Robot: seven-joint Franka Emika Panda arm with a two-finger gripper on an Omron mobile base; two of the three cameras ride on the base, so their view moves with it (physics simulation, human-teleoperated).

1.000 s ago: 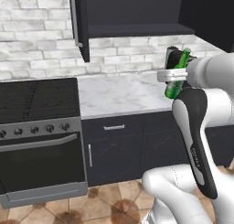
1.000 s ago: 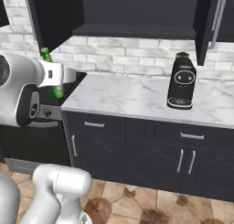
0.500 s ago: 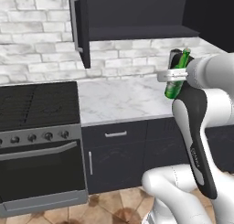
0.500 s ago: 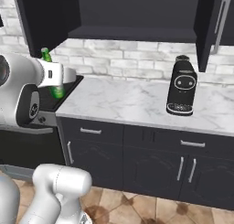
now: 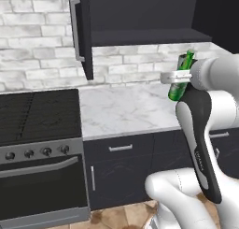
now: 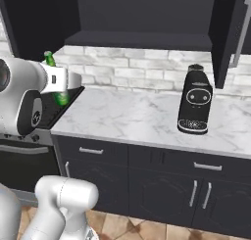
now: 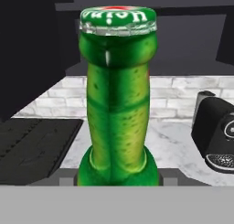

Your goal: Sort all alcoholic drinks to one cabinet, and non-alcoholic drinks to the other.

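My gripper is shut on the slim green glass beer bottle and holds it in the air above the marble counter, tilted slightly. In the right base view the bottle hangs at the left, near the stove edge, with the gripper around its middle. In the hand view its green neck and cap stand close in front of me, upright between the fingers. A dark wall cabinet stands open above the counter, its single shelf bare. The non-alcoholic drinks are out of view.
The open cabinet door juts out at the left above the counter; another door hangs open at the right. A black coffee machine stands on the counter at the right. A black stove sits left of the counter.
The whole picture has shifted: the base has driven nearer to the counter, so counter, cabinet and coffee machine look larger. The bottle stays in my grip as before.
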